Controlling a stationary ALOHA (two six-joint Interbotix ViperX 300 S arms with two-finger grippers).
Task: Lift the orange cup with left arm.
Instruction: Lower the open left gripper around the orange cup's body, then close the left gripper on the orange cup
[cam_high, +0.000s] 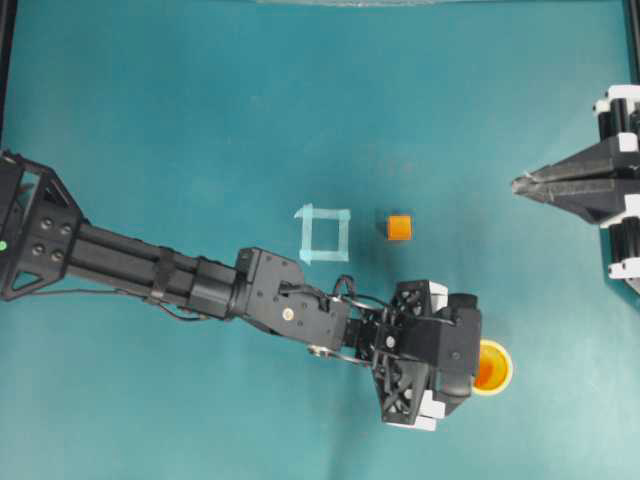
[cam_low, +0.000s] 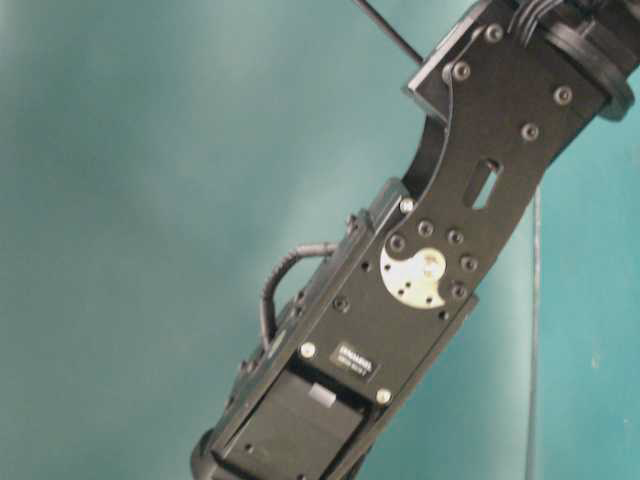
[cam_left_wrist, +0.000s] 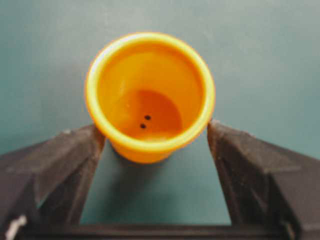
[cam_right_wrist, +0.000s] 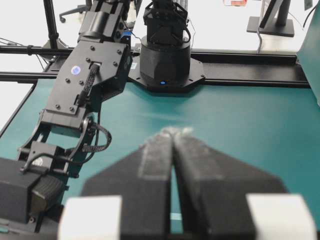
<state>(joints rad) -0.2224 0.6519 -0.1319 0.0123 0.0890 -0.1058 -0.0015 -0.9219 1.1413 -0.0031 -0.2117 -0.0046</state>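
Teal matte desk (cam_high: 180, 110) is seen carrying a small orange cube (cam_high: 399, 227) and, beside it, a square outline of pale tape (cam_high: 322, 234); neither lies between the left tool (cam_high: 462, 366) and the orange cup (cam_high: 492, 366). The cup stands upright near the desk's lower right, glossy plastic with a paler rim, its near half hidden overhead by the tool's truss body. In the wrist view the dark fingers (cam_left_wrist: 60, 165) are spread wide either side of the cup, perhaps just brushing its rim. Two dark specks are seen on its floor. The right tool (cam_high: 520, 184) is held closed, well apart.
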